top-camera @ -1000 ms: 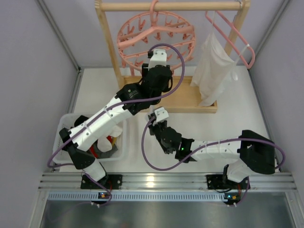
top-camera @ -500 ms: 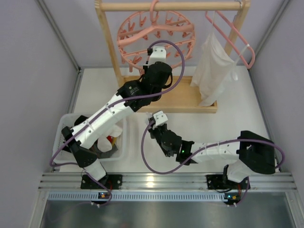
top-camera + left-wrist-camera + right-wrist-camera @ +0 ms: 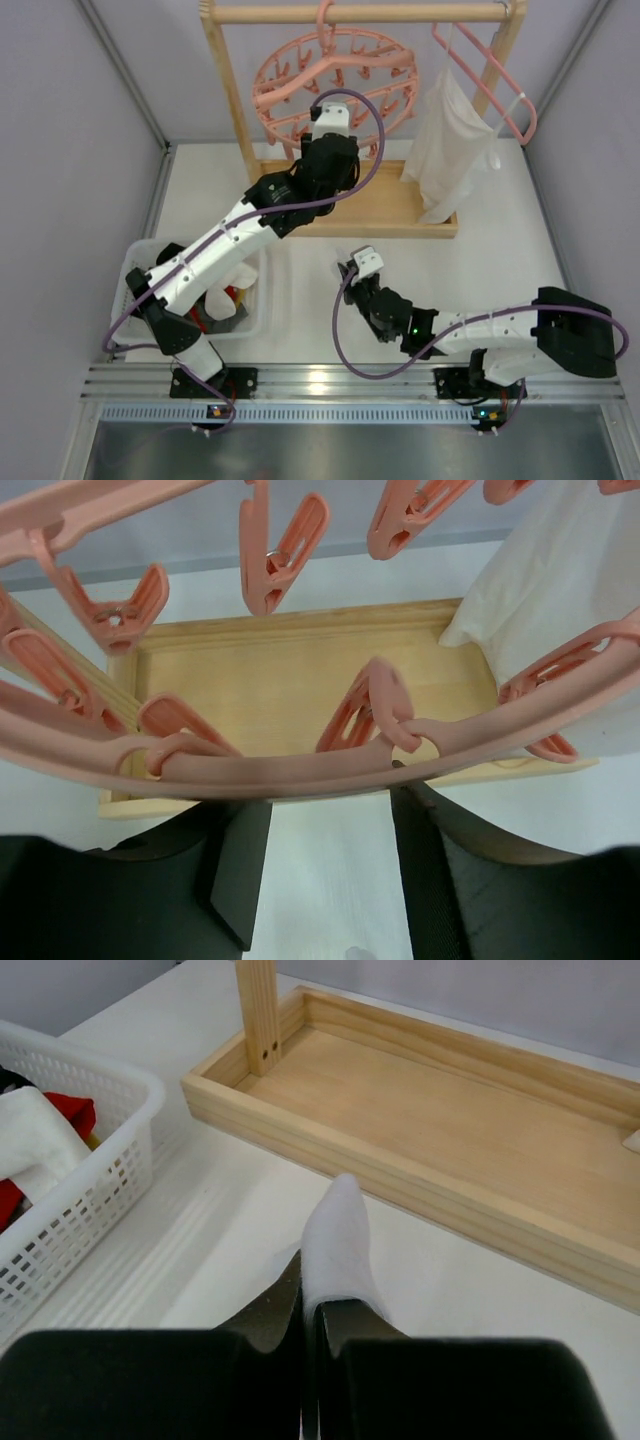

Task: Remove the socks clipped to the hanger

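The round pink hanger (image 3: 335, 80) hangs from the wooden rail at the back, and the clips I can see hold no socks. My left gripper (image 3: 322, 148) is raised to its near rim. In the left wrist view that gripper (image 3: 325, 815) is open, with the hanger's ring (image 3: 300, 765) crossing just past its fingertips. My right gripper (image 3: 355, 272) is low over the table in front of the rack. In the right wrist view it (image 3: 312, 1300) is shut on a plain white sock (image 3: 335, 1235) that sticks out forward. Other socks (image 3: 40, 1130), white and red, lie in the basket.
A white mesh basket (image 3: 140, 262) stands at the near left and also shows in the right wrist view (image 3: 90, 1190). The wooden rack base (image 3: 400, 212) lies behind the right gripper. A white garment (image 3: 450, 140) hangs on a triangular pink hanger (image 3: 510, 95) at the right.
My right arm has drawn back and to the right with the white sock. My left gripper has stayed up at the hanger's rim, and the ring has swung slightly to the right.
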### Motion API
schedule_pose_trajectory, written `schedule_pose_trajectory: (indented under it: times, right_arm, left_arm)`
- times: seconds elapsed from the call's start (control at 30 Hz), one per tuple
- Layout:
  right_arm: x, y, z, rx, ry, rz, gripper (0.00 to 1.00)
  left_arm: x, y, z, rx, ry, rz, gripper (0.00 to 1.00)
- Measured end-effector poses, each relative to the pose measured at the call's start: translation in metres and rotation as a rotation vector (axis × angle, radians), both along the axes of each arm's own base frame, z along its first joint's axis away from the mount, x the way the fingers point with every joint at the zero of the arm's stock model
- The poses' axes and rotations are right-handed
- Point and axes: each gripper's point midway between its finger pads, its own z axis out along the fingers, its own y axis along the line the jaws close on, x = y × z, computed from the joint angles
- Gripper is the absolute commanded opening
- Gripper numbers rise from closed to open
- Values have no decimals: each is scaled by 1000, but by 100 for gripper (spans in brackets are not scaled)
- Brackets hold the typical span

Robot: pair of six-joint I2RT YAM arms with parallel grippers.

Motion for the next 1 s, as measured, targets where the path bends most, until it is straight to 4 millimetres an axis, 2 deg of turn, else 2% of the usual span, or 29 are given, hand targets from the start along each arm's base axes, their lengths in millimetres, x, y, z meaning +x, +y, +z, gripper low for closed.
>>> schedule_pose_trajectory:
  times: [0.03, 0.13, 0.17, 0.27, 0.4, 0.6, 0.73, 0.83, 1.0]
  right_arm:
    - [0, -4, 2, 12, 0, -3, 0]
    - [2, -14, 5, 36, 6, -15, 0]
    - [2, -17, 5, 40, 10, -17, 0]
    - [5, -24, 2, 41, 24, -13, 0]
    - [7, -27, -1, 38, 40, 19, 0]
    - [4, -13, 0, 47, 60, 148, 0]
    - [-4, 9, 5, 39, 76, 275, 0]
    - [-9, 41, 23, 58, 73, 388, 0]
    - [-20, 104, 50, 93, 70, 597, 0]
  left_arm:
    - [-2, 0, -1, -4, 6, -12, 58]
    - [-10, 2, 1, -23, 13, -38, 78]
    - [-14, 5, 3, -32, 13, -46, 85]
    - [-29, 18, 11, -66, 5, -64, 98]
    - [-56, 55, 19, -100, -20, -56, 98]
    - [-97, 124, 26, -152, -95, 4, 98]
    - [-121, 165, 18, -173, -130, 41, 98]
    - [-139, 194, 15, -194, -160, 69, 98]
    - [-159, 238, 22, -234, -232, 139, 98]
